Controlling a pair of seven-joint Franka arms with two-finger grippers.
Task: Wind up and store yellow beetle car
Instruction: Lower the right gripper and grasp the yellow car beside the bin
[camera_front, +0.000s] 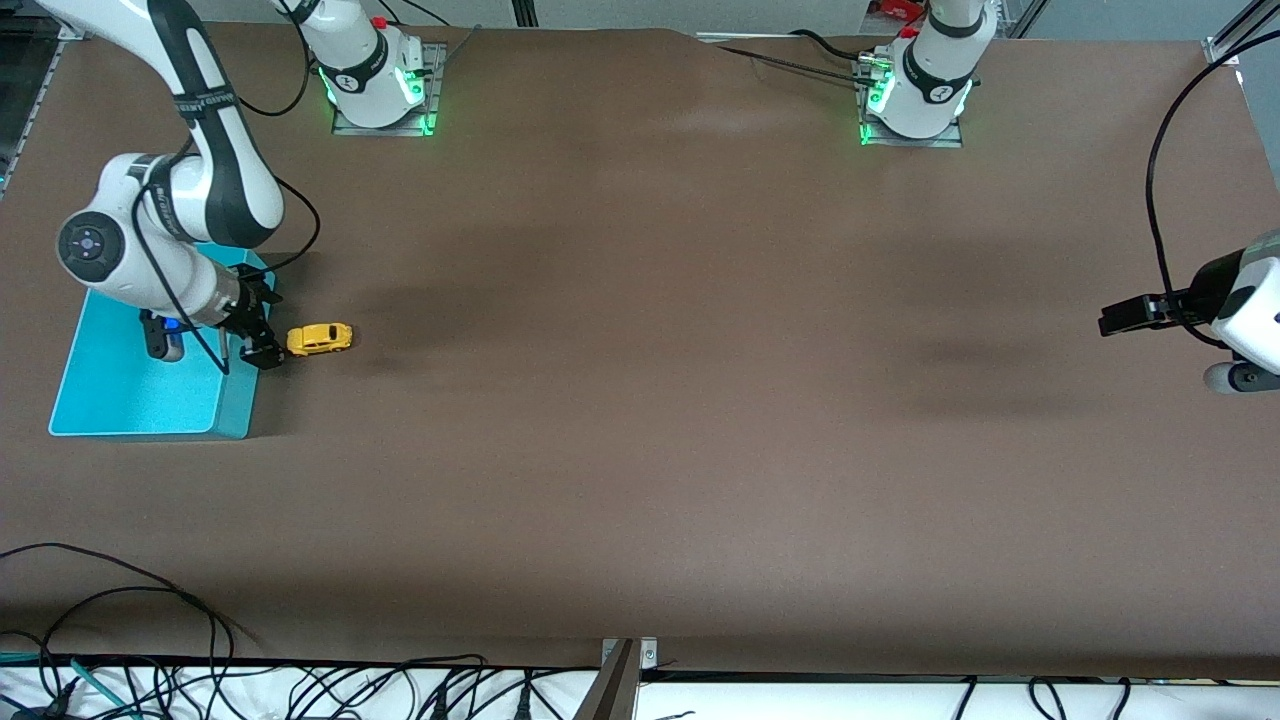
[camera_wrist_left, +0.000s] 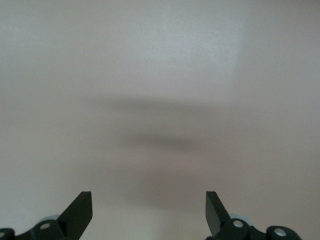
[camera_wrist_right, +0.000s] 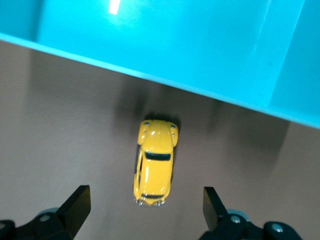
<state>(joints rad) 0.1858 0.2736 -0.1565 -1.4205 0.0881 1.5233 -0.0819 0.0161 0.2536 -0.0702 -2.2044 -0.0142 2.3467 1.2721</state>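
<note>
Bench (camera_front: 660, 400): a brown surface is seen, with both arm bases along one edge.
Yellow beetle car (camera_front: 319, 338): it is set on its wheels on the bench, just beside the turquoise bin and outside it, at the right arm's end of the bench. In the right wrist view the car (camera_wrist_right: 155, 169) is seen from above, one end pointing at the bin wall, with a strip of bare bench between them.
Turquoise bin (camera_front: 120, 400): a shallow tray is placed at the right arm's end of the bench; its wall (camera_wrist_right: 175, 55) fills much of the right wrist view.
Right end effector (camera_front: 262, 345): it is held low over the bin's edge next to the car, fingers spread wide, nothing gripped. The car is framed between the two fingertips (camera_wrist_right: 77, 205) in the wrist view, untouched.
Left end effector (camera_front: 1125, 316): it is kept over bare bench at the left arm's end, well apart from the car, waiting. Its fingers (camera_wrist_left: 80, 210) are spread wide and nothing is held.
</note>
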